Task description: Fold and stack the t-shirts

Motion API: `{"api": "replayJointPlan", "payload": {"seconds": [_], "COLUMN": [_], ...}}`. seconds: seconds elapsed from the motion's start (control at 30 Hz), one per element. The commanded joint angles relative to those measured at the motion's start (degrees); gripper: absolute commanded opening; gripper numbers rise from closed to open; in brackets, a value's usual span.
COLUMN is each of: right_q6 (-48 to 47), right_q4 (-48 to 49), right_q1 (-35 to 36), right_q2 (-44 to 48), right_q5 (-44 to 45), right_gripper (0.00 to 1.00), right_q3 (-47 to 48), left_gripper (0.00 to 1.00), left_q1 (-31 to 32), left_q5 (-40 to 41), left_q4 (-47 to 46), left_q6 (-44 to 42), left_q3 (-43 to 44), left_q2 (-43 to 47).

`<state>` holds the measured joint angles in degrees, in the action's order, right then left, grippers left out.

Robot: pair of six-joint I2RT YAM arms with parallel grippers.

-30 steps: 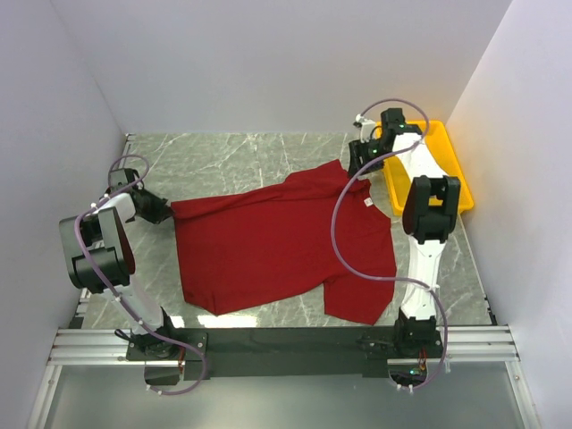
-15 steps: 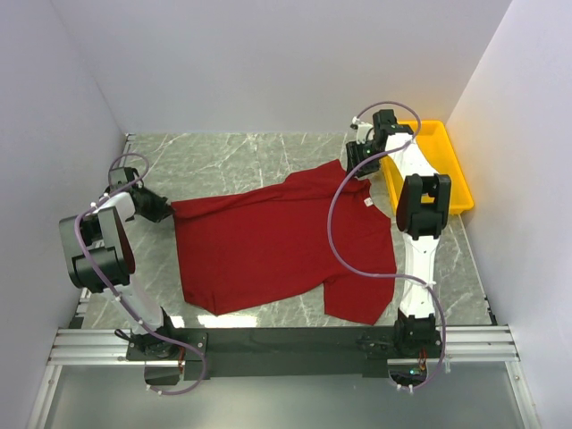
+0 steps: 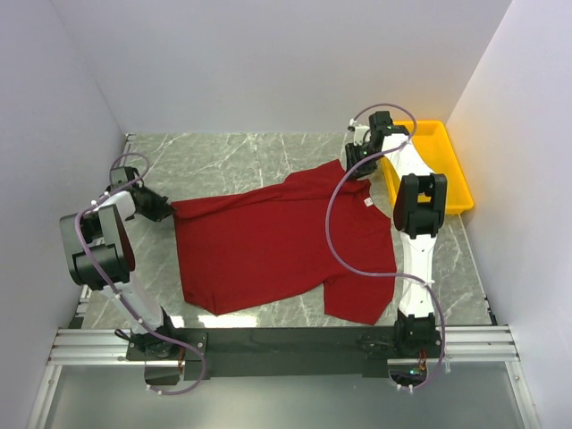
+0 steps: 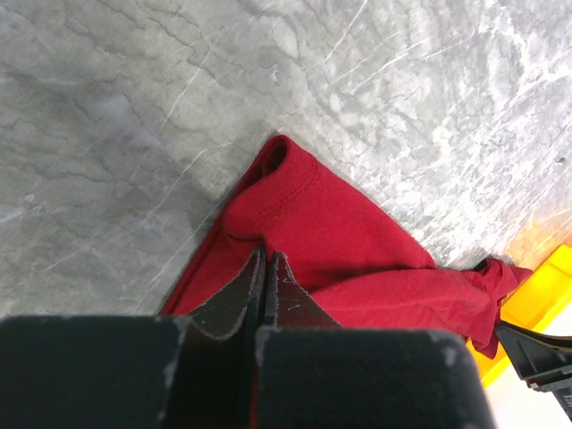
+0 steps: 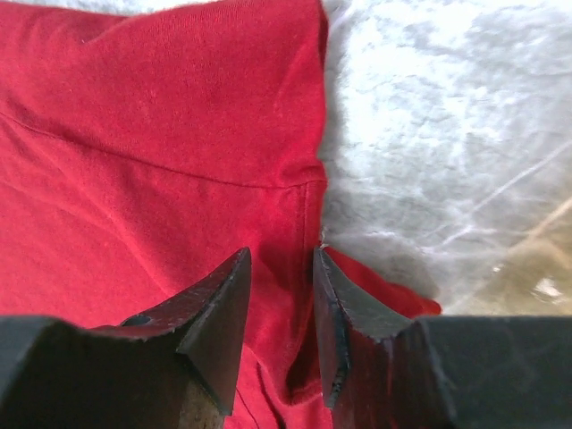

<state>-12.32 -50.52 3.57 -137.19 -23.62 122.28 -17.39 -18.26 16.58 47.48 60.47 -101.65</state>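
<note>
A dark red t-shirt [image 3: 277, 241] lies spread on the marble table, with its white tag [image 3: 367, 203] at the collar on the right side. My left gripper [image 3: 161, 210] is at the shirt's left corner. In the left wrist view it [image 4: 267, 255] is shut on a pinch of the red cloth [image 4: 357, 241]. My right gripper [image 3: 357, 164] is low over the shirt's far right corner. In the right wrist view its jaws [image 5: 280, 252] stand apart, straddling a seam of the cloth [image 5: 161, 134] near the edge.
A yellow plastic tray [image 3: 460, 170] stands at the back right, just beyond the right gripper, and its corner shows in the left wrist view [image 4: 545, 295]. White walls close in the table on the left, back and right. The arms' bases sit on the near rail.
The right arm's wrist has come down a little over the shirt's far right corner. The left arm and the shirt have not moved.
</note>
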Motion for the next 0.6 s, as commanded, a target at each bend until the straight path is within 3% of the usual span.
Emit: {"api": "replayJointPlan", "payload": {"seconds": [0.0, 0.13, 0.4, 0.57], "right_q6": [0.28, -0.08, 0.01, 0.89], "right_q4": [-1.25, -1.6, -0.81, 3.32], "right_q1": [0.65, 0.65, 0.47, -0.76], "right_q2": [-0.89, -0.72, 0.34, 3.41], "right_q5": [-0.99, -0.9, -1.7, -1.78], "right_gripper": [0.41, 0.36, 0.0, 0.0], "right_q3": [2.61, 2.87, 3.14, 2.7], "left_gripper": [0.01, 0.01, 0.01, 0.01], "left_q1": [-0.1, -0.1, -0.1, -0.1], "left_q5": [-1.25, -1.34, -1.25, -1.25], "left_q4": [-1.11, -0.93, 0.03, 0.56], "left_q6": [-0.2, -0.29, -0.29, -0.37], "left_q3": [2.11, 2.37, 3.95, 5.27], "left_q2": [-0.04, -0.04, 0.04, 0.04]}}
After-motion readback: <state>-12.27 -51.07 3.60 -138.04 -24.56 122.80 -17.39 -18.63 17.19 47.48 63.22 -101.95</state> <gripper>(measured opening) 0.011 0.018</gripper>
